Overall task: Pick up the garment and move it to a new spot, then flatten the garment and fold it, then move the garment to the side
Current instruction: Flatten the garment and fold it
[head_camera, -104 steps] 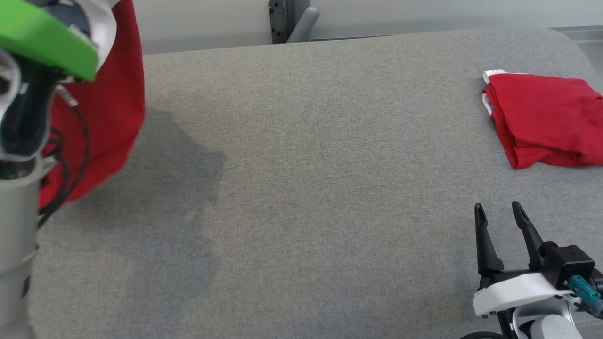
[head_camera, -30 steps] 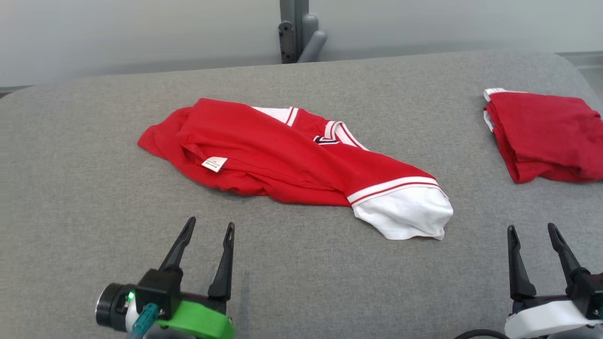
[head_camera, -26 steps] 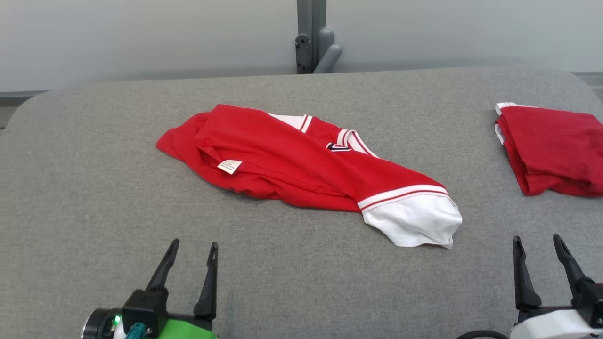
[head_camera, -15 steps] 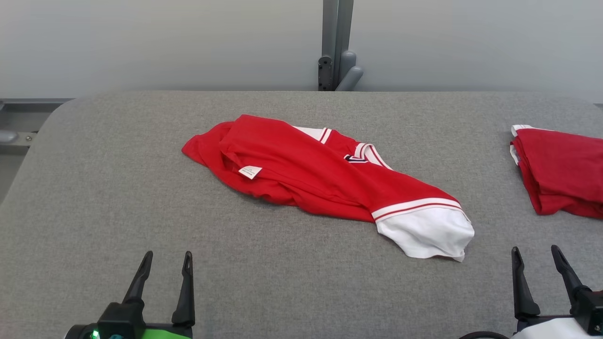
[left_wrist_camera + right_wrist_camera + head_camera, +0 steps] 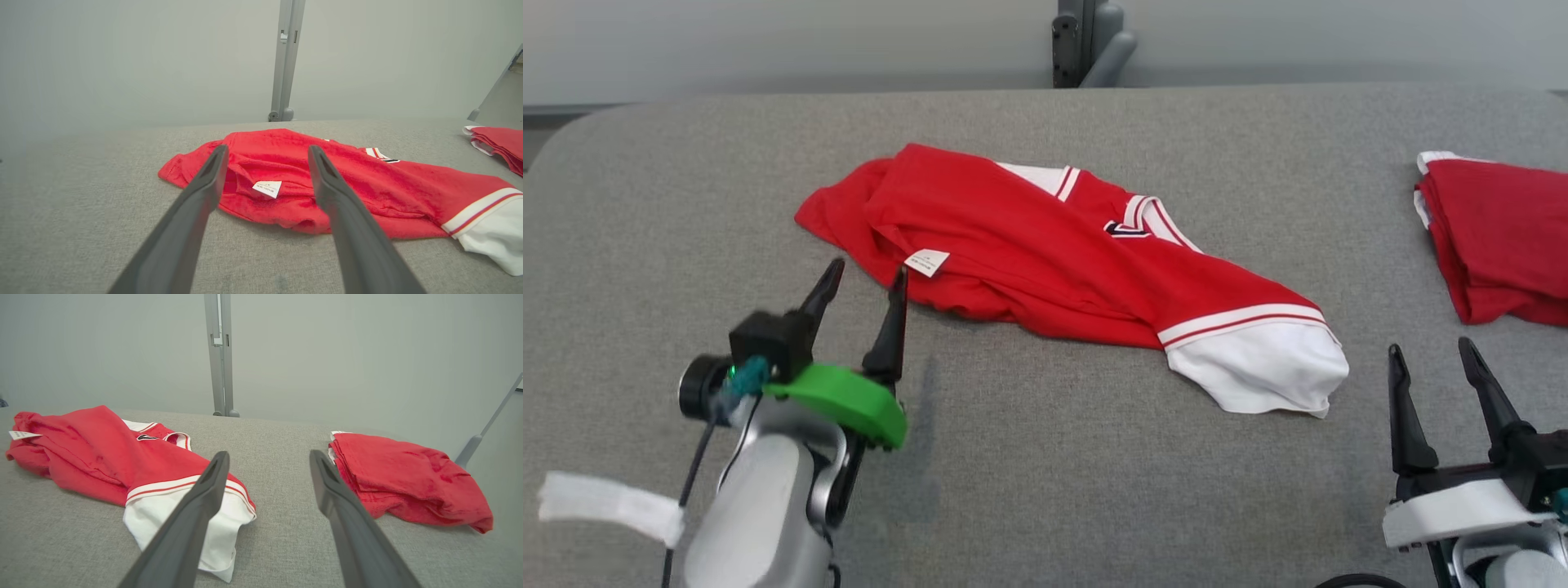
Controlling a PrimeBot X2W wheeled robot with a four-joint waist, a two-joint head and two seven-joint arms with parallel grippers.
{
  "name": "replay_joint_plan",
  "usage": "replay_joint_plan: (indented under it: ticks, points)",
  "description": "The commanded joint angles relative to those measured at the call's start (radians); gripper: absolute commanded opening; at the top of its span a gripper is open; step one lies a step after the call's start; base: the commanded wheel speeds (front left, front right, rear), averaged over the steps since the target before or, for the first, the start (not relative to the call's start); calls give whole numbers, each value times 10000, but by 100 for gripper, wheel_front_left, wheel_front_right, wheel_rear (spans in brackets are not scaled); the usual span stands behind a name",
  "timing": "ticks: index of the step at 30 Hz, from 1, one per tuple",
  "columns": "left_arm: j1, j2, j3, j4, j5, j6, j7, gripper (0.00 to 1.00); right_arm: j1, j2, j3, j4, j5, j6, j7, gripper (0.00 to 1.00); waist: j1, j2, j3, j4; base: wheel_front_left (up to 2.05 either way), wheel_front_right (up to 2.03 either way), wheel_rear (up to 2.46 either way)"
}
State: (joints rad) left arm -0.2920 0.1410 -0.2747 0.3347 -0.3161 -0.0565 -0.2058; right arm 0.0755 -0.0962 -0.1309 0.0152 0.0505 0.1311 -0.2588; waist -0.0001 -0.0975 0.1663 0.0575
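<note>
— So, how does the garment (image 5: 1045,261) look?
— Red, crumpled into a long slanted heap in the middle of the grey table (image 5: 1045,490). A white label (image 5: 927,261) shows near its left end, and a white sleeve (image 5: 1258,371) with a striped band lies at its right end.
— And the arms?
— The left gripper (image 5: 867,269) hovers over the table, fingers spread and empty, its tips just beside the label. The right gripper (image 5: 1429,346) sits low on the right near the sleeve, fingers parted and holding nothing. A folded red pile (image 5: 1503,237) lies well apart at the far right.
</note>
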Motion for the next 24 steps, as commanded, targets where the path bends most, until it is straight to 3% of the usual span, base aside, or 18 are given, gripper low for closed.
replay_joint_plan:
  ticks: [1, 4, 8, 19, 24]
  points:
    - [-733, -58, -26, 439, -155, -162, 346, 100, -278, -27, 67, -50, -8, -7, -65, 100, 1, 0, 1152, -327, 0, 0, 0]
    - [-2229, -239, 15, 1798, -623, -339, 1356, 100, -682, 68, 93, -7, 60, -7, -65, 100, 1, 0, 1715, -666, 0, 0, 0]
    - [-3066, -230, 85, 2860, -841, -352, 1747, 100, -828, 157, 151, 107, 82, -7, -65, 100, 1, 0, 1927, -973, 0, 0, 0]
    - [-4126, -85, 419, 4819, -1081, 11, 1749, 100, -988, 264, 88, 258, 39, -7, -65, 100, 1, 0, 1842, -1177, 0, 0, 0]
    - [-4455, -132, 436, 5367, -1175, -44, 1509, 100, -961, 216, 148, 239, 15, -7, -65, 100, 1, 0, 1815, -1129, 0, 0, 0]
